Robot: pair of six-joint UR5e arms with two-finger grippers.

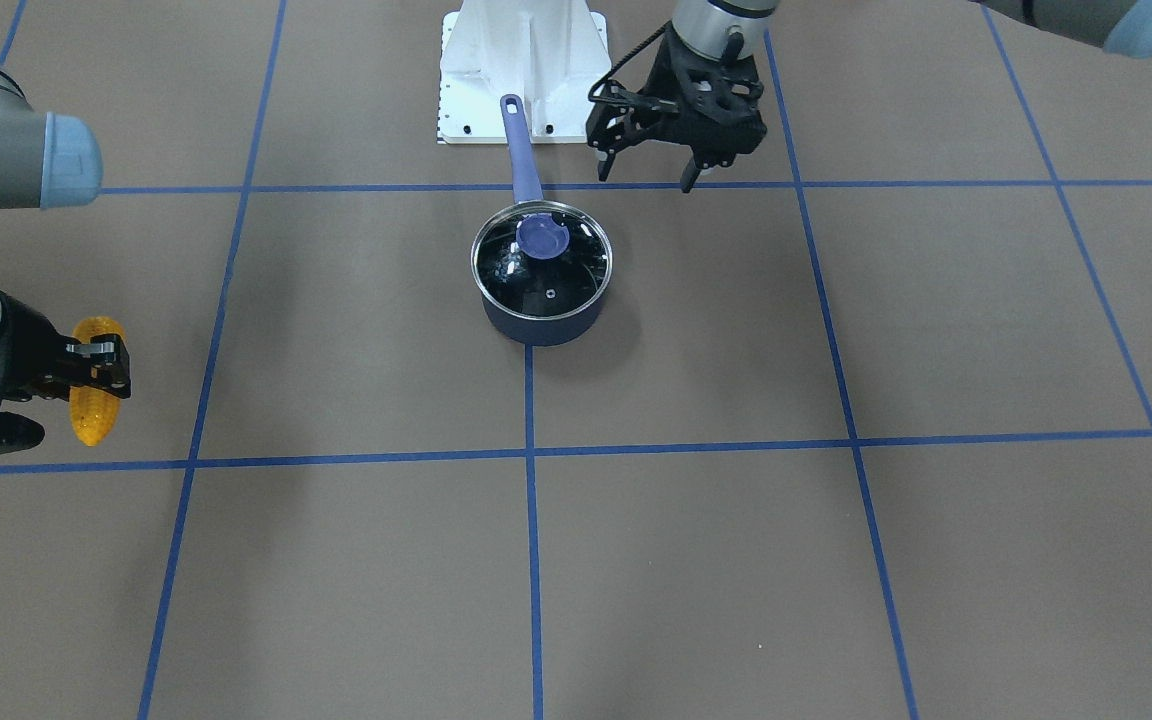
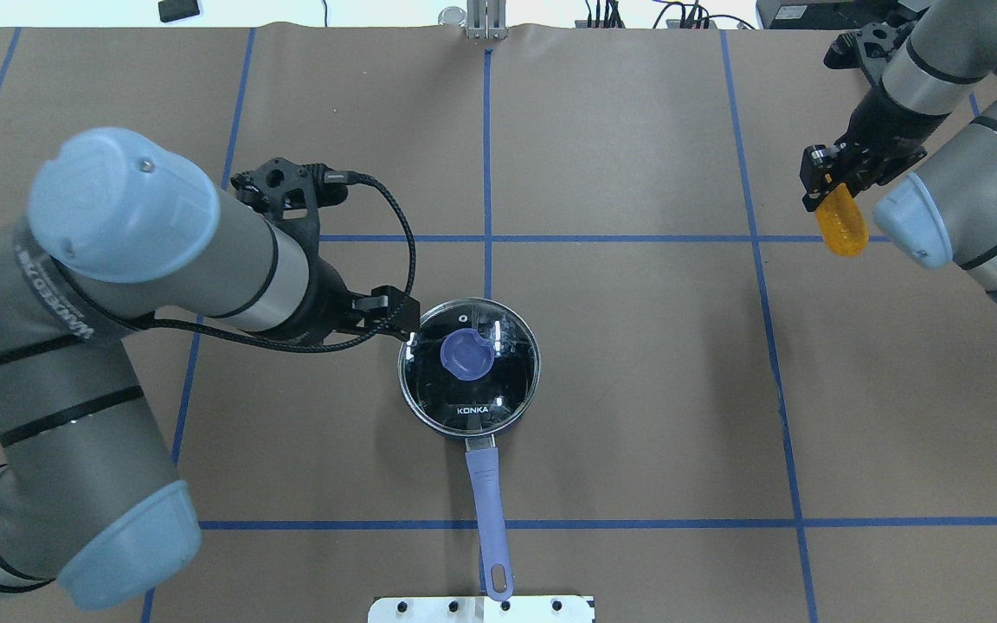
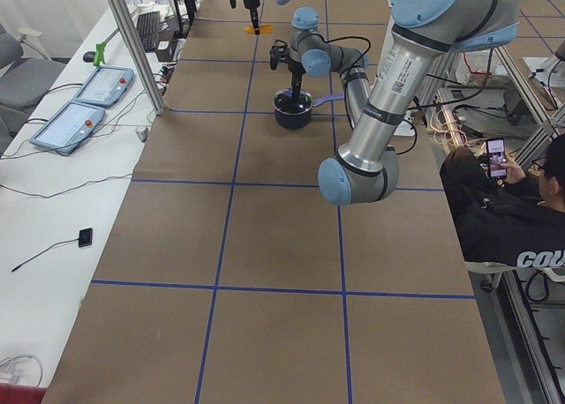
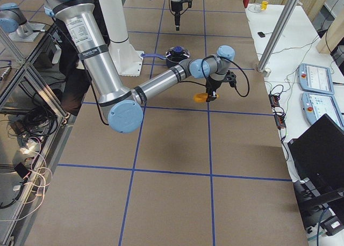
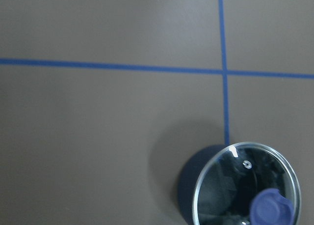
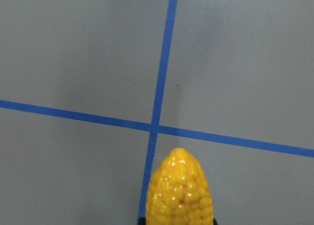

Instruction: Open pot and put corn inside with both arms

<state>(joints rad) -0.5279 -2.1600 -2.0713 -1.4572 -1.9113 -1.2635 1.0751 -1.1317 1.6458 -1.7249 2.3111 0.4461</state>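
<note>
The dark navy pot [image 1: 541,300] stands at the table's middle with its glass lid [image 2: 469,363] on. The lid's purple-blue knob [image 2: 466,353] is free. The pot's long handle [image 2: 490,502] points toward the robot's base. My left gripper [image 1: 646,176] is open and empty, raised just beside the pot's left rim; the lid shows at the lower right of the left wrist view [image 5: 245,185]. My right gripper [image 2: 827,183] is shut on the yellow corn [image 2: 842,227], far to the pot's right and above the table. The corn fills the bottom of the right wrist view [image 6: 180,190].
The white base plate [image 1: 521,70] lies just behind the handle's end. Blue tape lines [image 1: 532,520] divide the brown table into squares. A person [image 3: 512,219] sits beside the table in the exterior left view.
</note>
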